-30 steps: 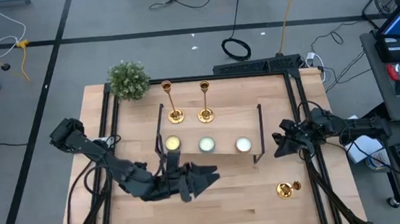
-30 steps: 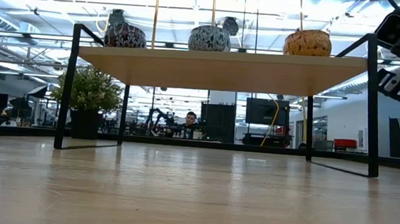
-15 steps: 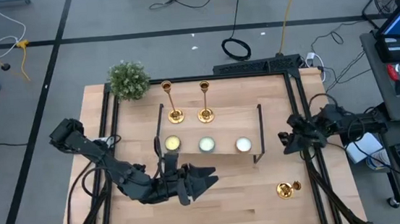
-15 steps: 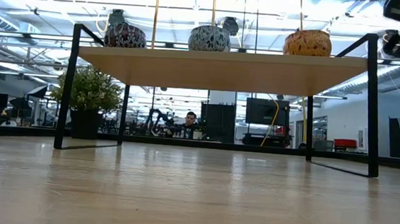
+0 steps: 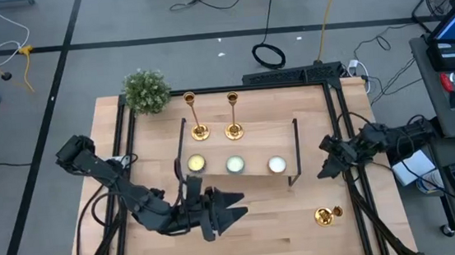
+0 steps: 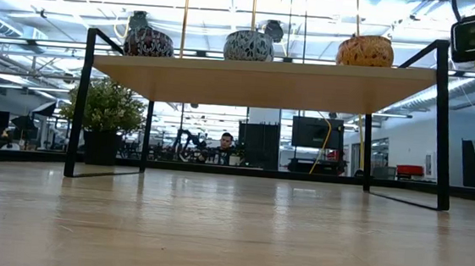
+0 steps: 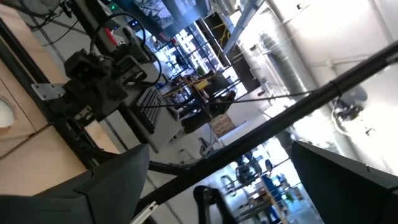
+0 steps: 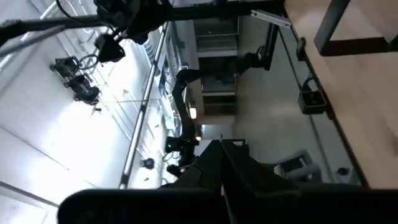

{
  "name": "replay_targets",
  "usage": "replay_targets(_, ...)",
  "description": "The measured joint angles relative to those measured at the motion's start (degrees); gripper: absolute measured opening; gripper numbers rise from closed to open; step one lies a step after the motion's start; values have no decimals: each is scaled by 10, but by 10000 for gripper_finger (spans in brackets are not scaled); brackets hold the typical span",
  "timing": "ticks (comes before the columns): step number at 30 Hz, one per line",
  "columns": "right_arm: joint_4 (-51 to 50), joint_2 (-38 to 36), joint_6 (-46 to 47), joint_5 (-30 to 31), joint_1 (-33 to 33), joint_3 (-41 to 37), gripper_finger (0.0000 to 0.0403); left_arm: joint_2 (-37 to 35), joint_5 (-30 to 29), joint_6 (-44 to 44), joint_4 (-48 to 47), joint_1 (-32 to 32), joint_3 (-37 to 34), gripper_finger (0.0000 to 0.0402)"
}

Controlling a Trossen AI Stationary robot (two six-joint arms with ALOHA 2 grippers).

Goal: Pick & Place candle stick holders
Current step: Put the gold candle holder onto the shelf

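Observation:
Two gold candle stick holders (image 5: 198, 118) (image 5: 232, 115) stand upright on their round bases on the wooden shelf (image 5: 242, 147), behind the candles; their stems (image 6: 186, 10) (image 6: 253, 5) rise above it in the low view. A third holder (image 5: 328, 214) lies on the table near the front right. My left gripper (image 5: 236, 208) hovers open in front of the shelf, pointing toward the right edge, with nothing between its fingers (image 7: 112, 180). My right gripper (image 5: 324, 165) is shut and empty at the table's right edge, beyond the shelf's right end.
Three round candles (image 5: 196, 163) (image 5: 235, 165) (image 5: 276, 165) sit on the shelf top. A potted plant (image 5: 146, 91) stands at the far left corner. Black frame rails (image 5: 357, 190) run along the table's sides. Open tabletop lies in front of the shelf.
My right gripper has risen and rolled about its own axis, staying shut. My left gripper has kept its place and rolled slightly. The candle stick holders have not moved.

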Motion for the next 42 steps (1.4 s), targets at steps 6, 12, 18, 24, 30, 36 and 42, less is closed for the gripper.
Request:
replay_targets(6,65,8,-82,32,19,1,0,0,22,11,-37,-5,0,397)
replay_targets(12,208,51,-221,111,46,1,0,0,78,-3,-72,-6,0,397)
replay_targets(18,376,128,-356,163,79,1,0,0,142,4,-72,-6,0,397)
replay_targets(24,478,205,-449,220,140,6,0,0,193,8,-76,-6,0,397)
replay_targets(30,475,289,-539,239,210,70,0,0,224,11,-77,-6,0,397)
replay_targets(36,318,336,-555,309,275,145,0,0,225,12,-86,-4,0,397)
replay_targets(42,167,341,-493,493,365,162,0,0,226,11,-103,1,0,397)
